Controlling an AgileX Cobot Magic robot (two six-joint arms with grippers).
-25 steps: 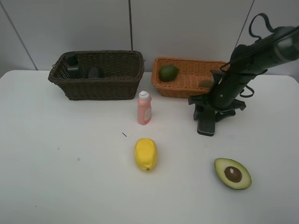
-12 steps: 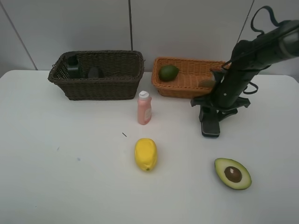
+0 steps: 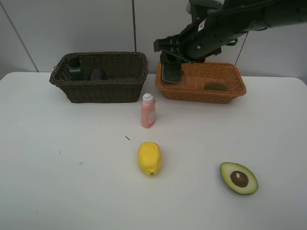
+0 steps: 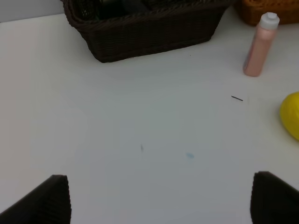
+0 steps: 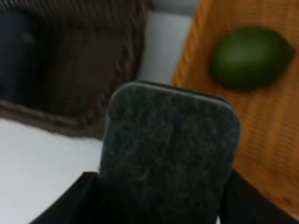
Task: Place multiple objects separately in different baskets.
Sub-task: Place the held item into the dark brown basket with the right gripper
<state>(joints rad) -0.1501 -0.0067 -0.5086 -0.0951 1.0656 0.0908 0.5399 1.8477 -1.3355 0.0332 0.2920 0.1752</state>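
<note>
We count two rectangular wicker baskets at the far side of the white table (image 3: 72,167): a deeper dark brown wicker basket (image 3: 100,91) on the left and a shallower orange-tan wicker basket (image 3: 201,94) just to its right.

The dark one holds two things at its left end: a dark green pump bottle (image 3: 74,67) and a black computer mouse (image 3: 97,74). The orange-tan one holds two fruits, a green lime (image 5: 250,56) at its left end and a brown kiwi (image 3: 216,86) further right.

Three things lie on the bare table. One small pink bottle (image 3: 148,111) stands upright near the gap between the baskets. One yellow lemon (image 3: 149,158) lies nearer than it. One avocado half with pit (image 3: 239,178) lies cut face up at the near right.

The right gripper (image 3: 171,71) reaches across and is clamped on the single black eraser block with a grey felt face (image 5: 168,144), holding it over the left end of the orange-tan basket.

The left gripper (image 4: 159,200) is spread wide with nothing in it, over the table's near left.
</note>
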